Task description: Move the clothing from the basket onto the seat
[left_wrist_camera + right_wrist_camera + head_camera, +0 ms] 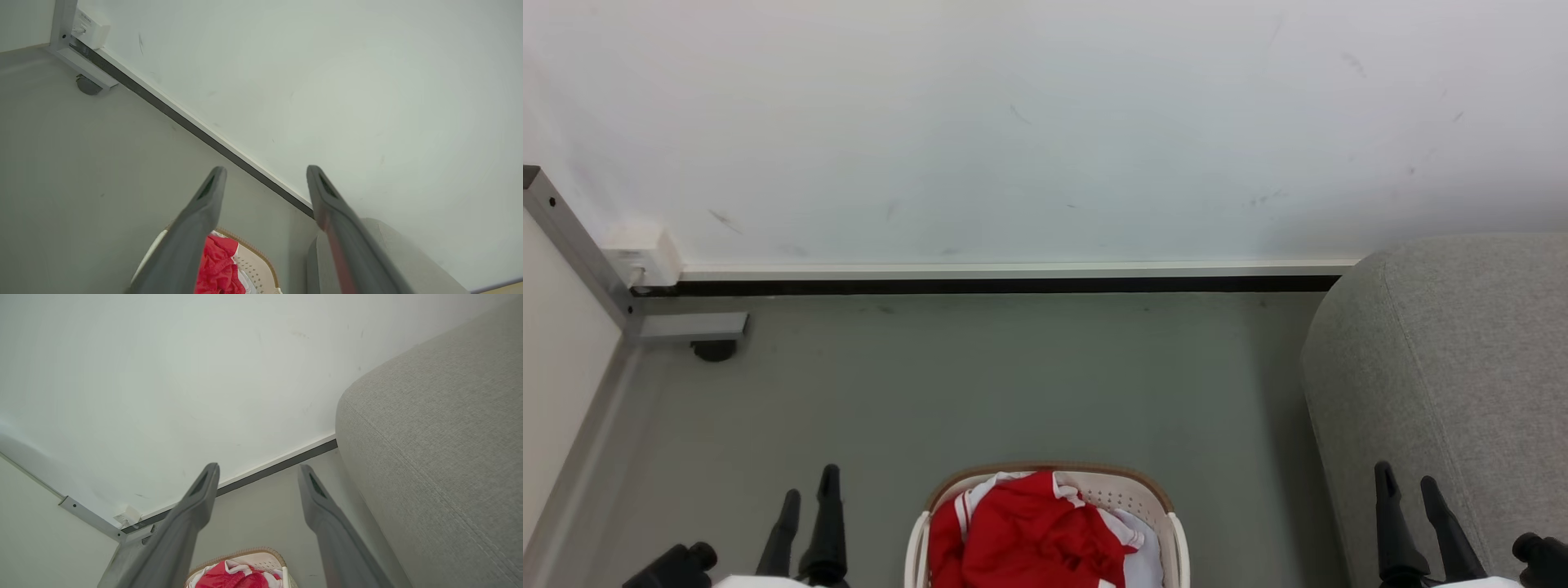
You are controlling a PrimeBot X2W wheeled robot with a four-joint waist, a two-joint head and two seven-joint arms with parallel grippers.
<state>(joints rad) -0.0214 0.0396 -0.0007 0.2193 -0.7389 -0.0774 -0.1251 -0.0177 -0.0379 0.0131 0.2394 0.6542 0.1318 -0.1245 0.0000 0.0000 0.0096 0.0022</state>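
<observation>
Red clothing with white trim lies bunched in the white basket with a tan rim, on the floor at the bottom middle of the head view. The light-grey seat stands to the right of the basket. My left gripper is open and empty, left of the basket. Near the seat's edge, my right gripper is open and empty too. The left wrist view has the clothing and basket low between the fingers. Both appear in the right wrist view: clothing, basket, seat.
A white wall with a dark baseboard runs across the back. A grey metal frame with a foot and a white box stands at the left. Grey floor lies between wall and basket.
</observation>
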